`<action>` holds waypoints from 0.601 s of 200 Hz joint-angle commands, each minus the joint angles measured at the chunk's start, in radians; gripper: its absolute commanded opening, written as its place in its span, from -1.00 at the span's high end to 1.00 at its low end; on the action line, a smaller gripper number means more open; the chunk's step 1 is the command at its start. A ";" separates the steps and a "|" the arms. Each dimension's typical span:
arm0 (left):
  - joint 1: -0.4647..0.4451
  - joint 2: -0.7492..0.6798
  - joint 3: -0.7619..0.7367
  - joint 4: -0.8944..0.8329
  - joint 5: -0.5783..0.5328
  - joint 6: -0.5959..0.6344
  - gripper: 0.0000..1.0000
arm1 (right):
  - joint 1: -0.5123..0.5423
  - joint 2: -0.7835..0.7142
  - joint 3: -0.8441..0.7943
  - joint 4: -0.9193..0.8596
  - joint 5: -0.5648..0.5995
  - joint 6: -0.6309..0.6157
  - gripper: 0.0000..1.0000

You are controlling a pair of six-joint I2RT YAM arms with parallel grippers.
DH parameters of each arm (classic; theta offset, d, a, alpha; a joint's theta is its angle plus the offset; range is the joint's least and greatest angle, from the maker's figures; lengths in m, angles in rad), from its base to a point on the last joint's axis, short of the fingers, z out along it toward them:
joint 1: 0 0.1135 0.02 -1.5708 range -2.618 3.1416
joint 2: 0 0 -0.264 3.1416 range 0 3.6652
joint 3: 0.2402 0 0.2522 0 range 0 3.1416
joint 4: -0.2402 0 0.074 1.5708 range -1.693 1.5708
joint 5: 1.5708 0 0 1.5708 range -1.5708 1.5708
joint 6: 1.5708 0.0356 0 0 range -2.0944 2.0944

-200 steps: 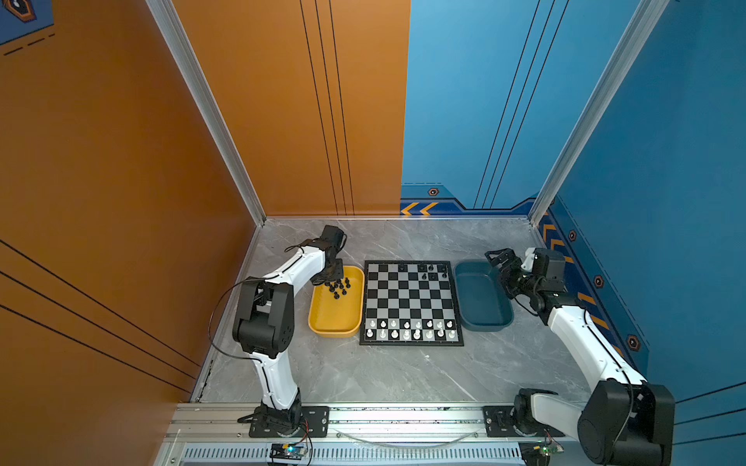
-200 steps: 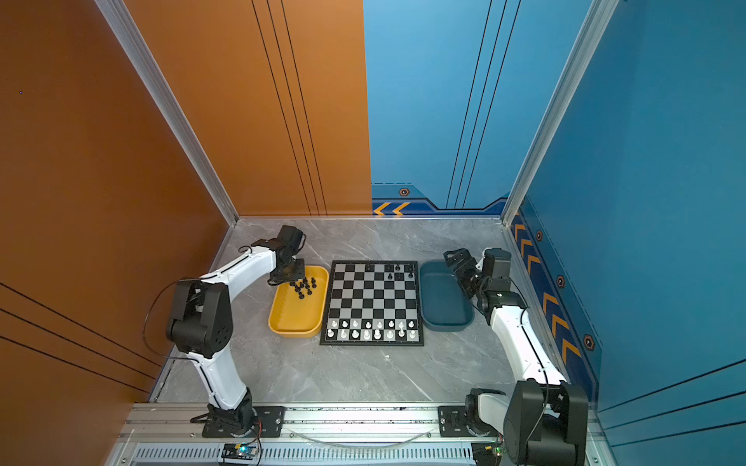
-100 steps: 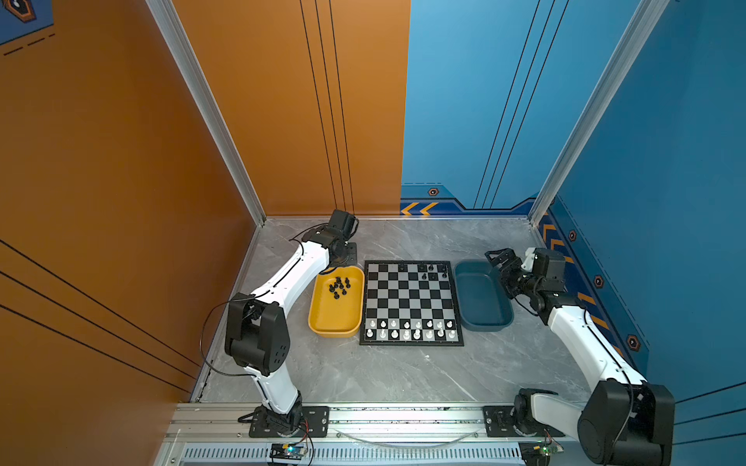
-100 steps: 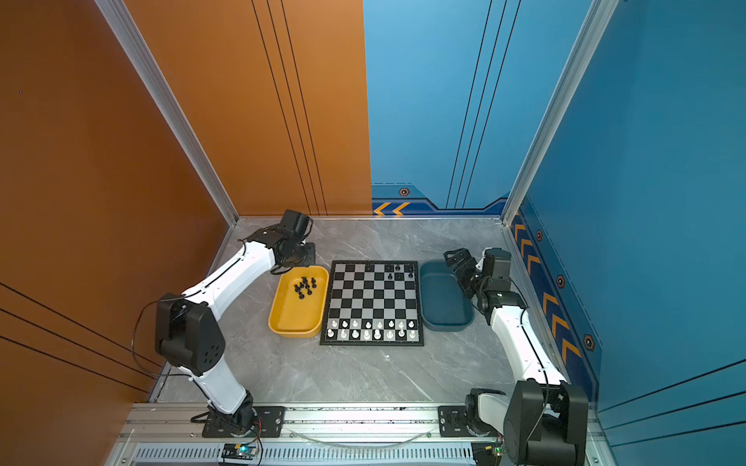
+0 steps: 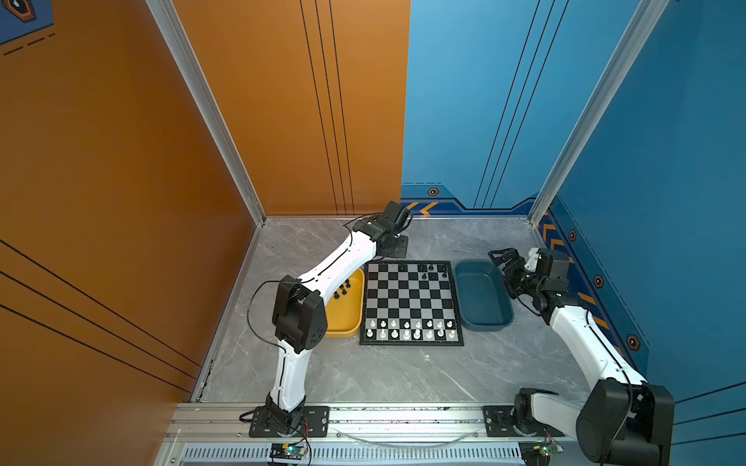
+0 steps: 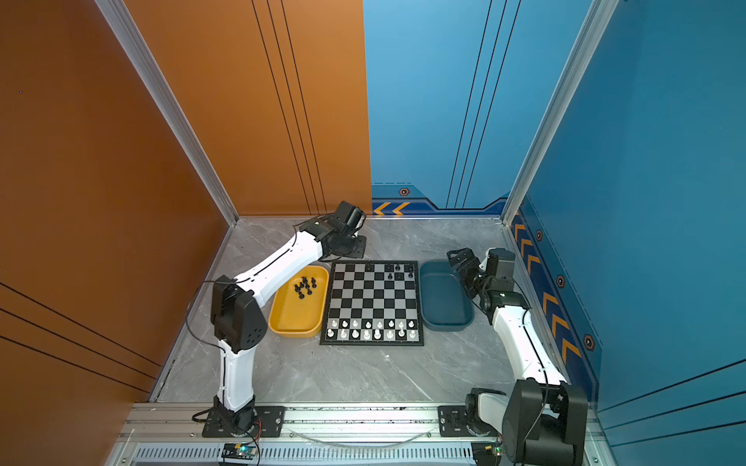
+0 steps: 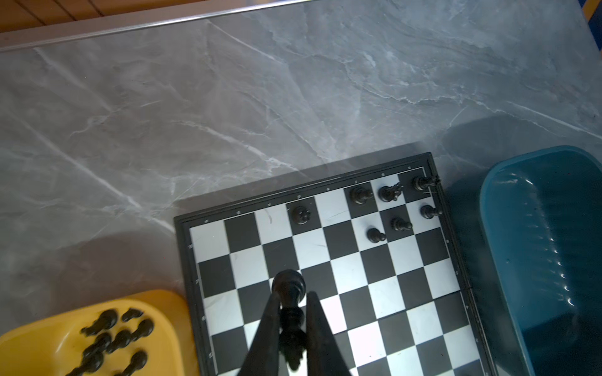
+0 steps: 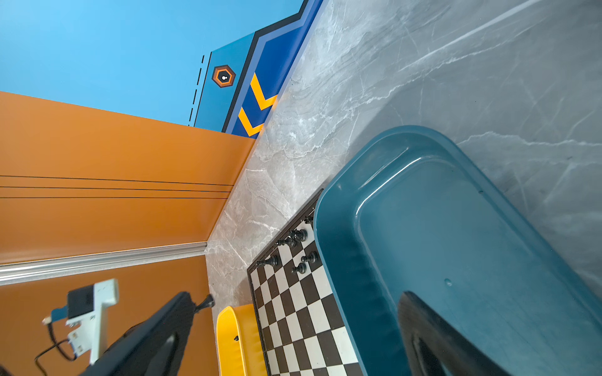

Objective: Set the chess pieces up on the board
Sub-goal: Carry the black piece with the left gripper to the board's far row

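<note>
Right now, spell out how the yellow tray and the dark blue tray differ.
The yellow tray holds a cluster of black chess pieces; the dark blue tray holds nothing. The yellow tray lies left of the board in both top views, the dark blue tray right of it. Both are shallow, round-cornered oblong trays, lying lengthwise along the board's sides.

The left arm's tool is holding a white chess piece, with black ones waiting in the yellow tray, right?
Not white: the left wrist view shows the left tool gripping a black chess piece. Black ones do wait in the yellow tray.
</note>
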 commanded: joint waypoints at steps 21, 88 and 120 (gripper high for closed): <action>-0.047 0.158 0.185 -0.084 0.055 0.021 1.00 | -0.015 -0.011 0.007 -0.023 -0.020 -0.026 -0.99; -0.061 0.324 0.313 -0.098 0.079 -0.005 1.00 | -0.023 0.007 0.004 -0.014 -0.028 -0.024 -0.99; -0.060 0.360 0.337 -0.098 0.053 -0.008 1.00 | -0.025 0.016 0.005 -0.010 -0.031 -0.023 -0.99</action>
